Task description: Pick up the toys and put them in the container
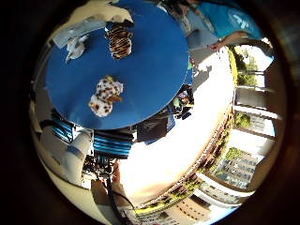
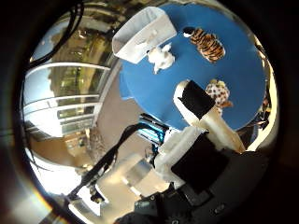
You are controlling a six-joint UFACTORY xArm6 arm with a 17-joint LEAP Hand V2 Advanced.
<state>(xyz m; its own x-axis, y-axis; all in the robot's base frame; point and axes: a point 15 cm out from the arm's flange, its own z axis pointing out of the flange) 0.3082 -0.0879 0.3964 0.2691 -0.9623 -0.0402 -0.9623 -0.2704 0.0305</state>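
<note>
A round blue table (image 2: 177,75) lies well below my hand. On it stand a white container (image 2: 138,37), a small white toy (image 2: 161,61) next to the container, a tiger-striped toy (image 2: 206,44) and a white-and-brown spotted toy (image 2: 220,91). The little finger side view shows the tiger-striped toy (image 1: 119,39) and the spotted toy (image 1: 105,96) lying away from each other on the table. My hand (image 2: 192,140) is high above the table's edge, its white and black fingers (image 2: 194,101) reaching out fairly straight near the spotted toy in the picture, touching no toy.
Teal striped chairs (image 1: 112,142) stand at the table's edge. A pale floor (image 1: 187,141) surrounds the table. Railings and buildings (image 1: 234,159) lie beyond it. Glass walls (image 2: 65,93) stand on one side.
</note>
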